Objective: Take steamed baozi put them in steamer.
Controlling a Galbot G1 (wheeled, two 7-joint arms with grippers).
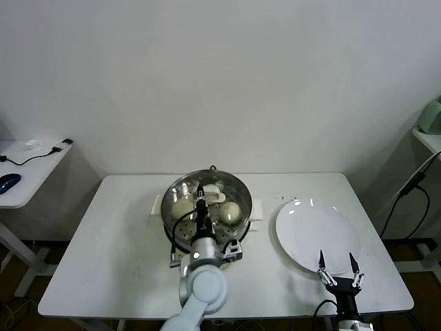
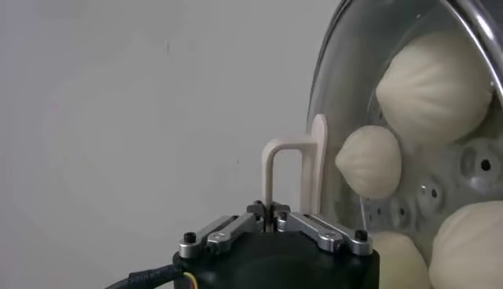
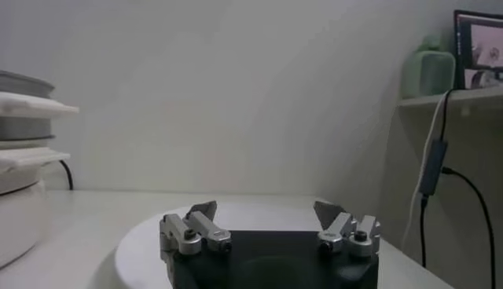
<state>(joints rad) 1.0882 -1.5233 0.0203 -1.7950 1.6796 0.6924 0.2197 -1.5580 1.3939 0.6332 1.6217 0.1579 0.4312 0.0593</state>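
The steamer stands at the middle back of the white table, with two pale baozi showing in it from the head view. My left gripper is over it, shut on the white handle of the round glass lid. In the left wrist view several baozi show through the glass. I cannot tell whether the lid rests on the pot. My right gripper is open and empty at the near edge of the flat white plate; it also shows in the right wrist view.
The plate is bare. The steamer's side shows far off in the right wrist view. A side table with a mouse and cable stands at the left. A shelf with hanging cables stands at the right.
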